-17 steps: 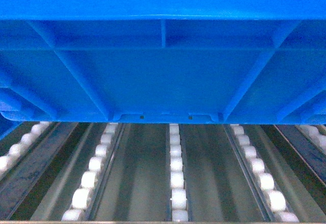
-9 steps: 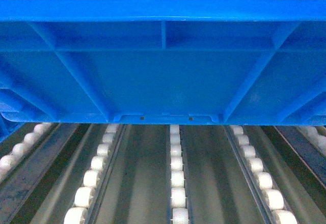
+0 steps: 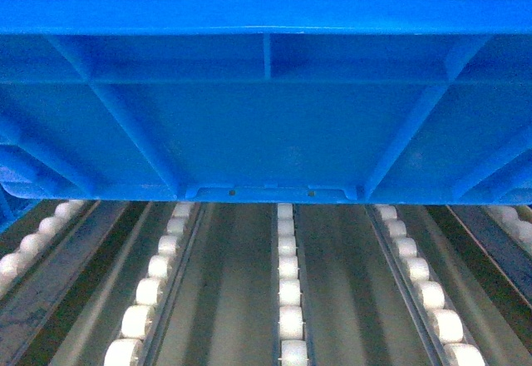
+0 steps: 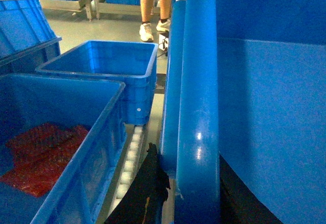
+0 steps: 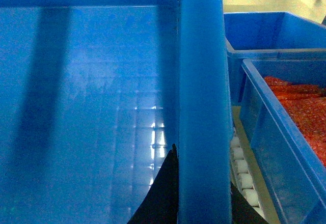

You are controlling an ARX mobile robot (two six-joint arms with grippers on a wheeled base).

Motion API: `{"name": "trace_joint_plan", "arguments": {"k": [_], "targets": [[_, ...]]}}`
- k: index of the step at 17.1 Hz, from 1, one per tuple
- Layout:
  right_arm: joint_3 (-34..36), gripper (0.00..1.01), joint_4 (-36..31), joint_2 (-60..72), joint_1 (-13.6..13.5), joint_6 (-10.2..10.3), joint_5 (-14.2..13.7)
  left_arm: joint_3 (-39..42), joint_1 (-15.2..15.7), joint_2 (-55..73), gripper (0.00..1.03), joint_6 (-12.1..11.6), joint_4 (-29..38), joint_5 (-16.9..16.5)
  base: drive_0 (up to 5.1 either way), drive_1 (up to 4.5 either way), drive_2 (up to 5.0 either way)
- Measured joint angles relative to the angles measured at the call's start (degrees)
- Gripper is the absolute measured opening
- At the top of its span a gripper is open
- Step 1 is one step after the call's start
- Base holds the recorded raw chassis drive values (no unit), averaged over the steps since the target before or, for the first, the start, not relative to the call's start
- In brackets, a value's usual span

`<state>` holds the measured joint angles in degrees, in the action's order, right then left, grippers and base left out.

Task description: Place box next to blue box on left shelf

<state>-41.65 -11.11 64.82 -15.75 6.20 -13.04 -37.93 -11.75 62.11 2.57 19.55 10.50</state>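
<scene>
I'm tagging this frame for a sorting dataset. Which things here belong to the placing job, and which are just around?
Job:
- carried box, rim in left tool and right tool
- roller shelf
- neighbouring crate with red contents

Just around:
- empty crate
- person's legs

Box (image 3: 266,125): blue plastic, smooth, glossy on rim, ribbed underside. Left shelf (image 3: 332,291): dull grey metal rails, white plastic rollers (image 3: 288,295). Neighbouring crates (image 4: 102,68): same blue plastic, ribbed walls.
</scene>
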Motion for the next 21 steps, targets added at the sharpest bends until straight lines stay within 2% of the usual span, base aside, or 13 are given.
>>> {"name": "trace_joint_plan", "arguments": {"k": [21], "targets": [[0.0,0.08,0.0,0.0,0.0,-0.02,0.0,0.0,0.0,0.0,0.16,0.0,0.0,0.0,0.0,0.0,0.0]]}}
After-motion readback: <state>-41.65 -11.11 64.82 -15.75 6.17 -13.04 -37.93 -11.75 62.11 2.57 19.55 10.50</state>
